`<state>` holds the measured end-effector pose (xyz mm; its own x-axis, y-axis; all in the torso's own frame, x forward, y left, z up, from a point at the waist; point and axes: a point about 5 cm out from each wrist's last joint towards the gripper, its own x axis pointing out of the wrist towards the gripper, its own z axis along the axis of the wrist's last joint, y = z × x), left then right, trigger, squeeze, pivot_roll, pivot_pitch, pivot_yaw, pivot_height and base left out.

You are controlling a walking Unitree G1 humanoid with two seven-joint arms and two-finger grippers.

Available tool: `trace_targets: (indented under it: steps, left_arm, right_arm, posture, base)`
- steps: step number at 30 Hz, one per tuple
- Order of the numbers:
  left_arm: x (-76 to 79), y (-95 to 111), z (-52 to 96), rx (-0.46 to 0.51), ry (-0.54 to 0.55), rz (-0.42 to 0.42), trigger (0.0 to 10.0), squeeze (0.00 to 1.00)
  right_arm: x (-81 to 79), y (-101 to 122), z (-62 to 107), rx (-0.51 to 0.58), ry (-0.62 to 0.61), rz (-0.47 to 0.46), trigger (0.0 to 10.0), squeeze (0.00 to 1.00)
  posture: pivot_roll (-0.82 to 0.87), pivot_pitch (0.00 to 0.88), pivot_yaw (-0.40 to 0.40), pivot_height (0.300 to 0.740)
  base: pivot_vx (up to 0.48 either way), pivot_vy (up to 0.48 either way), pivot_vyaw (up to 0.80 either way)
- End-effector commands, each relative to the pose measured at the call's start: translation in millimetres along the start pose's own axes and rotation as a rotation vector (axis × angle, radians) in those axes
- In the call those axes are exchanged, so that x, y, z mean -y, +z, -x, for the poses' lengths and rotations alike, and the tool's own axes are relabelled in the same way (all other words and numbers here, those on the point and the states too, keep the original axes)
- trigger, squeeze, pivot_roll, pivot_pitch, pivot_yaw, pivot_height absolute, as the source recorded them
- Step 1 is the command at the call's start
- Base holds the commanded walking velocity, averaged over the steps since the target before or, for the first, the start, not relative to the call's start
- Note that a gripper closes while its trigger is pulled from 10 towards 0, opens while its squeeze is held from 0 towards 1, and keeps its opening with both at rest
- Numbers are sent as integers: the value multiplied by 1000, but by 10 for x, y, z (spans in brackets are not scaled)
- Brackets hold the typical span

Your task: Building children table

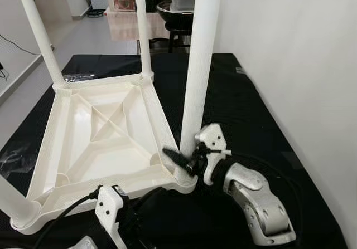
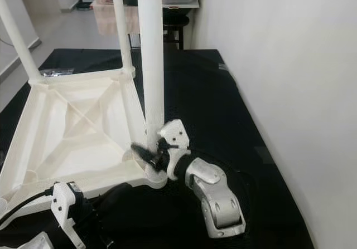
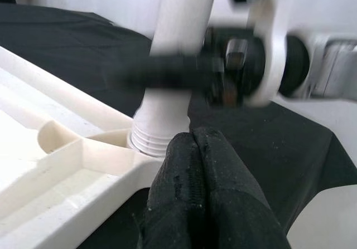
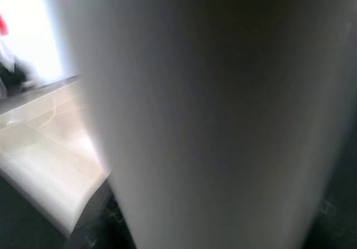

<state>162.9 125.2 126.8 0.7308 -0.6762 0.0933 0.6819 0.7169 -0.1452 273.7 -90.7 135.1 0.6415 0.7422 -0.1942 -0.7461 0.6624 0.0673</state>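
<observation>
White plastic tabletop (image 1: 106,143) lies upside down on the black cloth (image 1: 251,110), legs pointing up. Right gripper (image 1: 187,161) has its fingers clamped around the base of the near-right leg (image 1: 198,65), right at the corner socket. Left gripper (image 3: 195,188), fingers pressed together and holding nothing, hovers just beside that same socket.
</observation>
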Motion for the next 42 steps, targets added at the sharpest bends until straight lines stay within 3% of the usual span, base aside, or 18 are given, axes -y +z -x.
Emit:
trace_targets:
  steps: [1,4,5,6,7,16,17,18,24,30,31,32,34,35,36,37,38,42]
  left_arm:
    - [-4,-61,-1,-23,-1,24,10000,0]
    - [-7,-66,-8,-22,-1,27,10000,0]
    - [-12,-75,-16,-22,0,30,10000,0]
    - [-12,-75,-16,-22,0,30,10000,0]
    - [-17,-83,-23,-22,0,34,10000,0]
    - [-20,-107,-35,-26,0,46,10000,0]
    - [-21,-112,-33,-27,0,49,10000,0]
    - [-22,-117,-30,-28,1,51,10000,0]
    - [-19,-114,-23,-25,3,55,10000,0]
    - [2,-85,-25,-20,3,59,10000,0]
    - [12,-78,-22,-19,2,60,10000,0]
    - [14,-66,-10,-19,3,59,10000,0]
    - [14,-66,-10,-19,3,59,10000,0]
    - [12,-55,5,-19,3,58,10000,0]
    - [12,-46,8,-19,4,57,10000,0]
    - [12,-46,8,-19,4,57,10000,0]
    - [4,-43,12,-21,4,56,10000,0]
    - [-7,-44,-4,-25,-9,71,10000,0]
  right_arm:
    - [12,104,-51,26,81,-11,10000,1000]
    - [66,242,-44,80,159,26,10000,1000]
    - [127,349,-27,118,278,46,10000,149]
    - [127,349,-27,118,278,46,10000,149]
    - [193,412,-26,122,393,73,10000,0]
    - [371,580,-81,109,590,100,10000,0]
    - [405,642,-103,115,619,91,5686,0]
    - [423,679,-104,117,652,74,0,0]
    - [462,663,-68,109,670,64,0,0]
    - [469,487,23,105,529,72,0,0]
    - [436,317,2,72,368,44,0,0]
    - [397,76,-63,-11,62,29,0,0]
    - [397,76,-63,-11,62,29,0,0]
    - [378,-68,-79,-66,-152,32,0,0]
    - [214,-212,-37,-96,-236,-16,0,0]
    - [214,-212,-37,-96,-236,-16,0,0]
    - [62,-240,-26,-107,-186,-1,0,0]
    - [49,-197,-32,-92,-101,-13,0,0]
  posture:
    - [45,37,-29,740]
    - [46,36,-27,740]
    - [47,35,-28,740]
    - [47,35,-28,740]
    - [52,34,-30,740]
    - [66,36,-42,740]
    - [63,38,-43,740]
    - [64,39,-43,740]
    - [60,49,-48,740]
    - [49,63,-52,740]
    - [48,67,-58,740]
    - [51,77,-61,740]
    - [51,77,-61,740]
    - [41,90,-47,740]
    - [36,97,-39,740]
    - [36,97,-39,740]
    - [27,95,-32,740]
    - [27,85,-43,740]
  base:
    - [0,0,0]
    - [0,0,0]
    - [0,0,0]
    - [0,0,0]
    - [0,0,0]
    - [0,0,0]
    - [0,0,0]
    - [0,0,0]
    - [0,0,0]
    - [0,0,0]
    - [0,0,0]
    - [0,0,0]
    - [0,0,0]
    - [0,0,0]
    - [0,0,0]
    - [0,0,0]
    - [0,0,0]
    - [0,0,0]
